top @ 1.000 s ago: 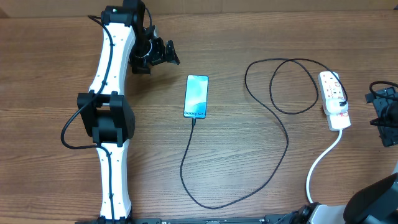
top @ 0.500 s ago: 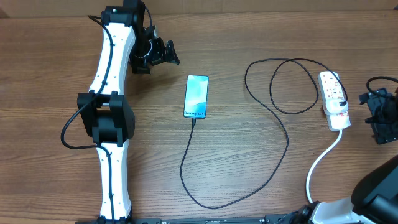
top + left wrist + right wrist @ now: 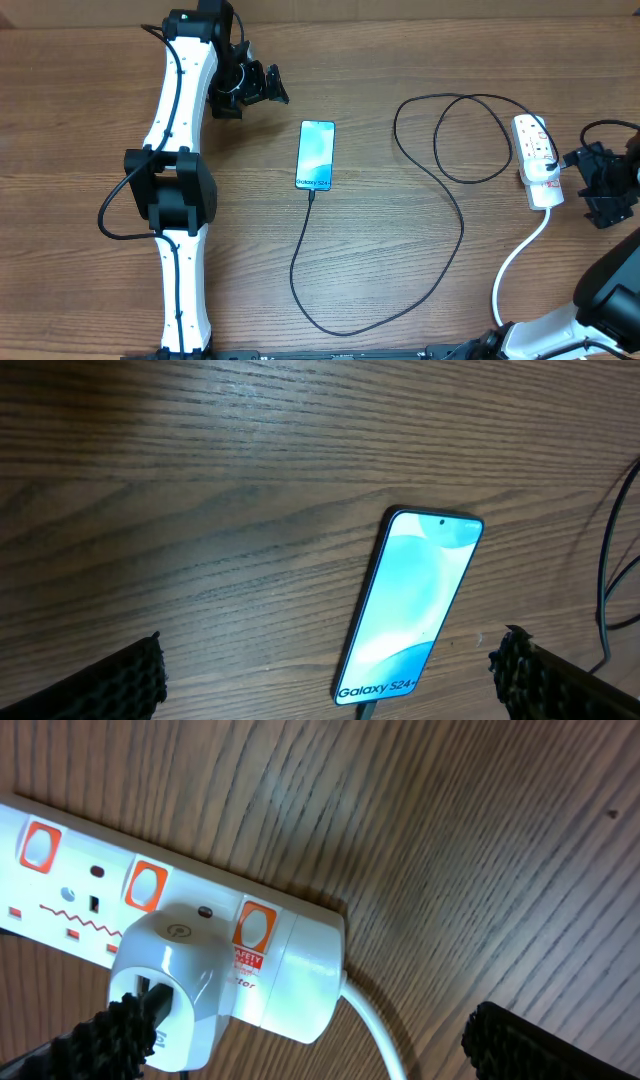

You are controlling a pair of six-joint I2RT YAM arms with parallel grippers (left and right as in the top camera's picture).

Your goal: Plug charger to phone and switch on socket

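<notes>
The phone (image 3: 315,154) lies flat and face up around the middle of the tabletop (image 3: 400,60), somewhat left of centre, with its long sides running from the near edge to the far edge. Its cyan screen reads "Galaxy S24+" in dark letters along the near end. The charger (image 3: 440,250), a thin black cable, meets the phone's near short edge, though I cannot tell if the tip is fully seated. From there it sweeps toward the near edge, climbs to the right and makes a wide loop that ends at the socket (image 3: 537,160). That white power strip lies close to the right edge of the tabletop. It has orange-red switches along it and a white plug adapter (image 3: 175,985) pushed into the outlet at its near end. A small red label beside that adapter is too fine for me to read. The strip's thick white cord (image 3: 515,265) curves away to the near edge. My right gripper (image 3: 588,187) hangs just beside the strip's near end, its jaws spread wide and holding nothing. My left gripper (image 3: 262,82) sits toward the far left of the tabletop, apart from the phone, also fully spread and empty. The surface is brown wood-grain laminate, and a pale strip runs beyond its far edge.
</notes>
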